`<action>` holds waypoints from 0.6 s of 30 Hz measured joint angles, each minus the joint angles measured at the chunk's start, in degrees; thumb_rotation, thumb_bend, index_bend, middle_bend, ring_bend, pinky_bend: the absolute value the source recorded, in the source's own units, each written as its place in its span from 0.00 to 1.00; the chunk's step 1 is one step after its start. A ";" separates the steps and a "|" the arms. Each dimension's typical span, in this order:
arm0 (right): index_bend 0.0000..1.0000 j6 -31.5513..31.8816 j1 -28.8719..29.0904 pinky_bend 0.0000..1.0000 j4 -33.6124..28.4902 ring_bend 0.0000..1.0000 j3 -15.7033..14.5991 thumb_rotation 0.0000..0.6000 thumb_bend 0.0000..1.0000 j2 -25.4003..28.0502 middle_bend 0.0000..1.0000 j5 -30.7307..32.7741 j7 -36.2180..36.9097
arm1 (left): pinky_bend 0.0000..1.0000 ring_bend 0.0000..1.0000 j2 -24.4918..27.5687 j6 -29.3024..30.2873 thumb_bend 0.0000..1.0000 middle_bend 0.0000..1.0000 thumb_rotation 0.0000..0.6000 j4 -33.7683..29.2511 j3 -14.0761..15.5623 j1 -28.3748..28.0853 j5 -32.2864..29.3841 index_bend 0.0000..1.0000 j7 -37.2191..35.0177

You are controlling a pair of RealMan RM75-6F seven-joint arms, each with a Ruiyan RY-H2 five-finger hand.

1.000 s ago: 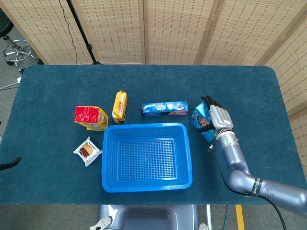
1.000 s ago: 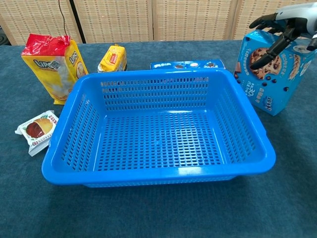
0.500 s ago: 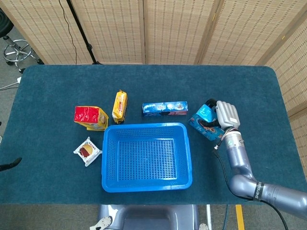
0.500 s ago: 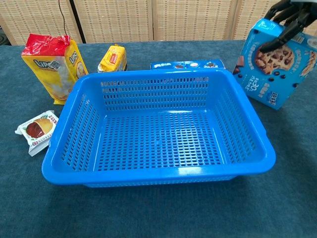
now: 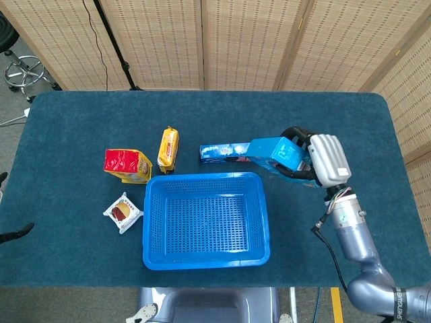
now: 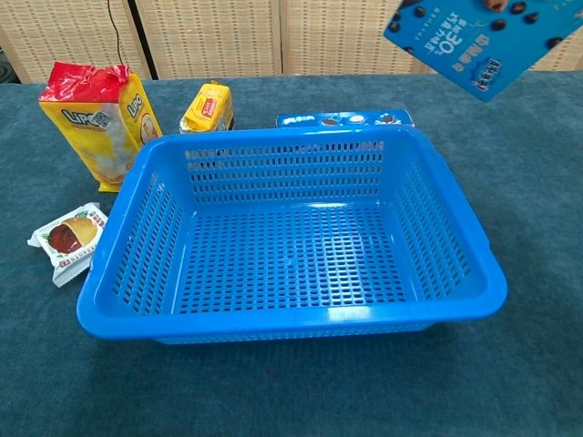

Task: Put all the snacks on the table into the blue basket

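My right hand (image 5: 322,160) grips a blue cookie box (image 5: 276,154) and holds it in the air, right of and behind the blue basket (image 5: 206,258). The chest view shows only the box (image 6: 474,41) at the top right, above the table; the hand itself is out of that frame. The basket (image 6: 137,196) is empty. On the table lie a long blue cookie pack (image 5: 222,153), a yellow biscuit pack (image 5: 168,149), a red-and-yellow bag (image 5: 126,165) and a small white snack packet (image 5: 122,212). My left hand just shows at the far left edge of the head view.
Folding screens stand behind the table. A stool (image 5: 23,70) and a cable (image 5: 101,40) are on the floor at the far left. The dark blue tablecloth (image 5: 67,134) runs to the edges on all sides.
My right hand closed on the blue cookie box, lifted it off the table and tipped it towards the basket. The other snacks and the basket stayed put.
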 measured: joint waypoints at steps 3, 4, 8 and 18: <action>0.52 -0.93 -0.37 0.72 -2.95 0.57 -0.23 1.00 0.36 0.53 0.63 -2.82 2.89 | 0.00 0.00 -0.09 -0.06 0.00 0.00 1.00 -0.06 0.05 -0.05 -0.08 0.00 0.22; 0.52 -1.48 -0.32 0.72 -3.54 0.57 -0.35 1.00 0.36 0.54 0.63 -3.30 3.31 | 0.00 0.00 -0.10 -0.08 0.00 0.00 1.00 -0.08 0.05 -0.05 -0.13 0.00 0.18; 0.52 -3.84 0.87 0.72 -7.21 0.57 -1.49 1.00 0.36 -0.81 0.63 -6.29 2.80 | 0.00 0.00 0.00 -0.19 0.00 0.00 1.00 0.00 -0.05 -0.02 -0.62 0.00 -0.22; 0.52 -5.23 4.29 0.72 -9.66 0.57 -6.19 1.00 0.36 -9.59 0.63 -6.84 -11.10 | 0.00 0.00 0.43 -0.75 0.00 0.00 1.00 0.22 0.08 0.00 -0.64 0.00 -1.41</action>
